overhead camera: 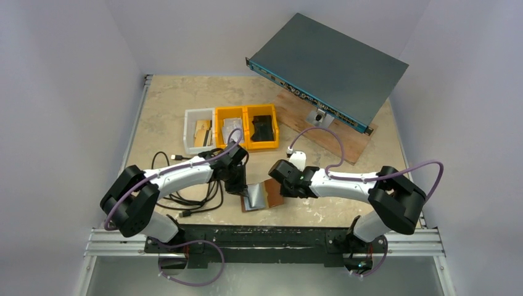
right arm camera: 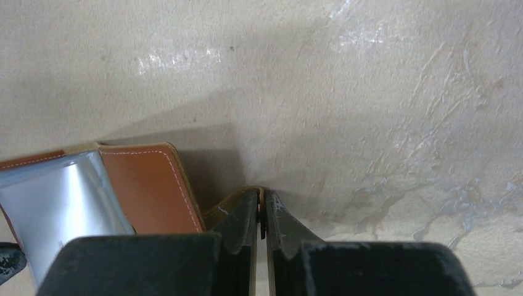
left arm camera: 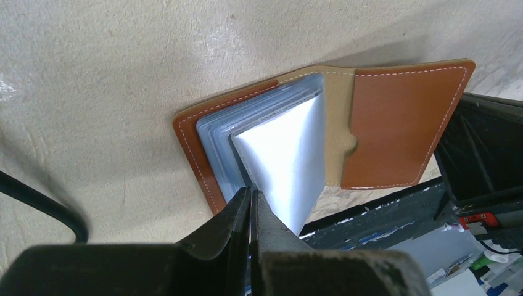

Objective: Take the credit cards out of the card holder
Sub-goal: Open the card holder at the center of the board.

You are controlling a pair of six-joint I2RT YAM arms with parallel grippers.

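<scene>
**Two Grippers Hold the Open Card Holder**

The card holder (overhead camera: 272,196) lies open on the table (overhead camera: 179,98), between the two grippers.

The left gripper (left arm camera: 250,206) is at the holder's left half. Its jaws are squeezed together on the near corner of one shiny pocket (left arm camera: 287,154). That pocket stands up off the pile of other pockets.

The right gripper (right arm camera: 262,209) is at the holder's right side. Its jaws are pinched tight on the thin edge of the brown cover. I think this stops the holder from sliding.

The long side of the shiny pocket runs away from the left gripper, along the fold in the middle of the holder. I cannot tell if a card is inside this pocket, or which side it opens on.

I think the next job is to pull a card out. The left gripper is the closer one for that, because it is right on the pockets.

Well behind the holder and to its left is a white bin (overhead camera: 187,132). In it are flat tan things that look like credit cards (overhead camera: 201,132).
</scene>
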